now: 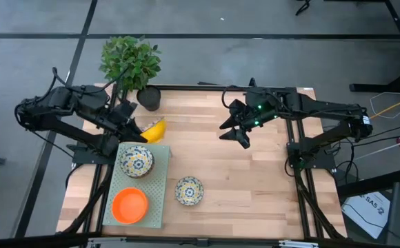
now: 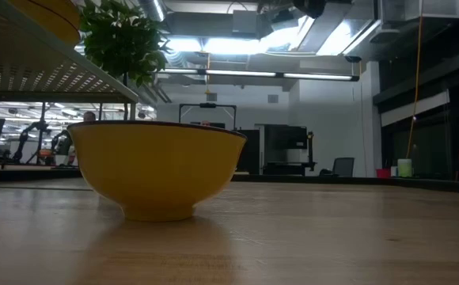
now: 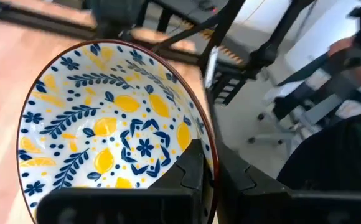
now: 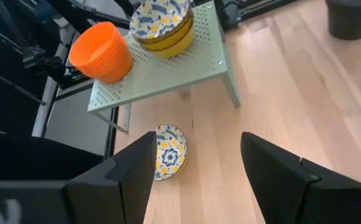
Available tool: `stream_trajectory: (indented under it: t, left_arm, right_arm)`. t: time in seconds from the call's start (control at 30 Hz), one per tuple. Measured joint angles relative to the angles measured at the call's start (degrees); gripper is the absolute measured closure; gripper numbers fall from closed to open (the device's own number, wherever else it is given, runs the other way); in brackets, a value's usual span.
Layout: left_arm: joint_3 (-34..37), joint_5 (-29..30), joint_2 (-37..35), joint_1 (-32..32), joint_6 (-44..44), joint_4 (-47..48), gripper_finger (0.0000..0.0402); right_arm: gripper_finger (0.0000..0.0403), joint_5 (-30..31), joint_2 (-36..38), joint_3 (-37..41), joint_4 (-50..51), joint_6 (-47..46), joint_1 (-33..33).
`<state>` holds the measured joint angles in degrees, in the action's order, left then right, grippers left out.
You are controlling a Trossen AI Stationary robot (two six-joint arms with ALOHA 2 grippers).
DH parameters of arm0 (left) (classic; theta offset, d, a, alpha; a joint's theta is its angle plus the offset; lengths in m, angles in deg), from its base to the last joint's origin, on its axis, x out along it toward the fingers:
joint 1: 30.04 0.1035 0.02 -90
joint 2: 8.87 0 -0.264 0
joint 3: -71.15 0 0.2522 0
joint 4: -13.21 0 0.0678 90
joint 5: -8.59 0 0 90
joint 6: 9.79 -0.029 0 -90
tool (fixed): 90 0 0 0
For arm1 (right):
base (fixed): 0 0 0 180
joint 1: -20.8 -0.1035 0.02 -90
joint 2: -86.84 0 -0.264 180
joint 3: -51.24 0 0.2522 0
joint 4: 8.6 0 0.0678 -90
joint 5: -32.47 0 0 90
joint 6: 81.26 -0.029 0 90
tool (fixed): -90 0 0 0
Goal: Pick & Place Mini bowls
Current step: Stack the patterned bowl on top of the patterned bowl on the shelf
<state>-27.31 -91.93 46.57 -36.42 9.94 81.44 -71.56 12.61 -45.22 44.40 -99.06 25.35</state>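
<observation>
The left pincer (image 1: 136, 132), at the table's (image 1: 255, 186) rear left corner, grips a patterned bowl's (image 3: 106, 118) rim between closed fingers, while the right pincer (image 1: 236, 135) hovers over the table's rear centre, fingers spread apart.

Yellow bowl (image 2: 157, 169) on table (image 2: 332, 237) — plant (image 2: 123, 36) behind.

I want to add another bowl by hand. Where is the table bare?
Bare wood spans the middle, between the patterned bowl on the table and the open right gripper. It is crowded at the green rack, where stacked bowls sit and the left gripper holds a bowl.
</observation>
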Motion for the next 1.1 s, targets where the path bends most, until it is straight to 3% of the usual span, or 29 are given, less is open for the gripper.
stream_trajectory:
  t: [0.23,0.47,0.83,1.1]
  left_arm:
    - [-8.4,5.7,3.3,-3.3,0.7,12.8,0.0393]
    - [-11.3,7.9,6.8,-5.9,2.0,22.8,0.0393]
    - [-11.3,8.0,10.2,-9.8,3.5,30.3,0.0393]
    - [-11.3,8.0,13.3,-15.5,3.6,30.2,0.0393]
  right_arm:
    - [0.0171,3.6,-0.4,1.8,0.1,-1.7,-1.1]
    - [0.0171,4.0,-1.0,3.4,-0.3,-3.2,-1.1]
    - [0.0171,4.0,-1.5,3.5,-0.2,-5.8,-1.1]
    - [0.0171,4.0,-1.7,3.5,-0.1,-5.8,-1.1]
